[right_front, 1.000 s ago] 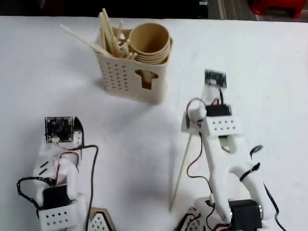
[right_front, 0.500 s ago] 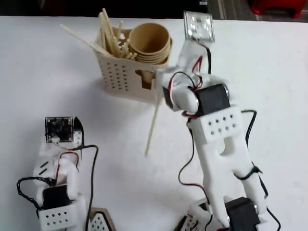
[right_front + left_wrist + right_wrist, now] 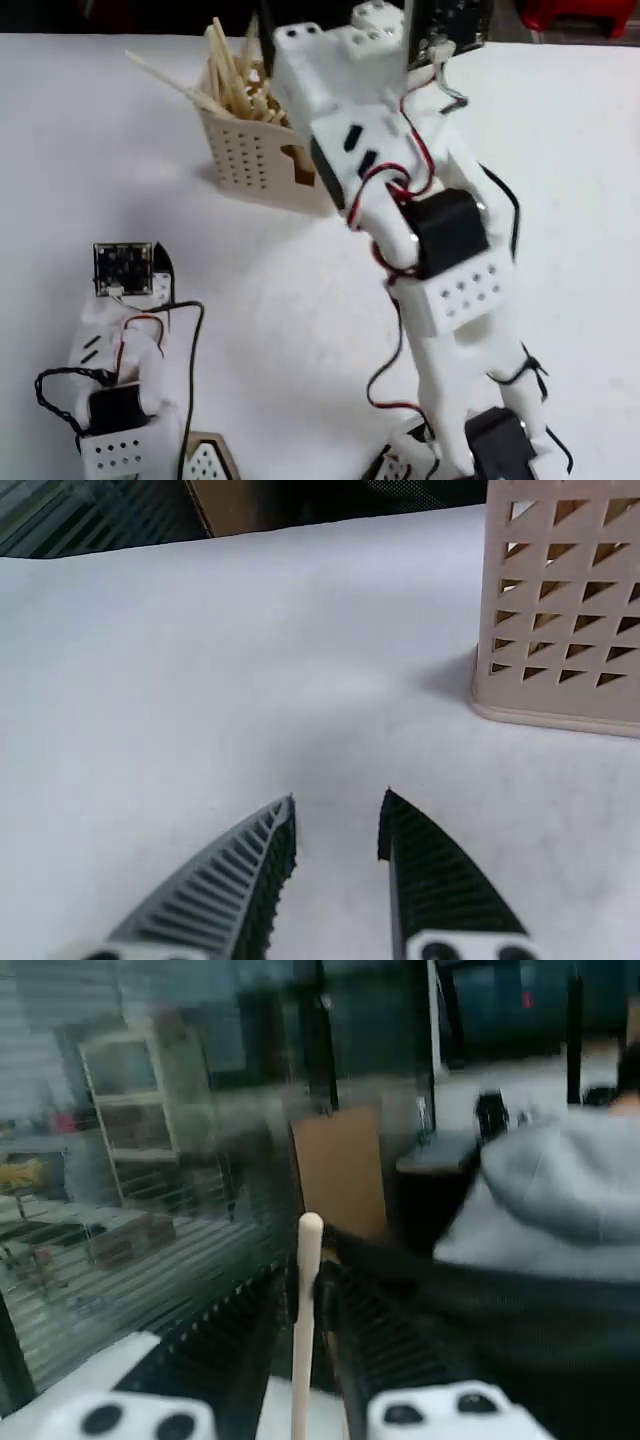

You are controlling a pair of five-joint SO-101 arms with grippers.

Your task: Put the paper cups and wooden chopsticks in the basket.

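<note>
Right gripper (image 3: 310, 1285) pinches one wooden chopstick (image 3: 308, 1235) near its tip, high over the basket (image 3: 262, 150) by the table's (image 3: 120, 190) far edge. Left gripper (image 3: 337, 800) sits spread and empty towards the near-left corner. Risk: stick pivots in that end pinch, glances off the chopsticks (image 3: 228, 75) standing inside, lands on the table.

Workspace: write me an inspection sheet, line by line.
Surface: white table.
Job's things: beige perforated plastic basket holding a bundle of wooden chopsticks; one pale wooden chopstick in the right tool.
Clutter: nothing seen.
Tools: left tool open, low over the table; right tool shut on that chopstick, raised by the basket.
Cables: black cable beside the left arm; red and black wires on the right arm.
Surroundings: brown cardboard panel beyond the table.
</note>
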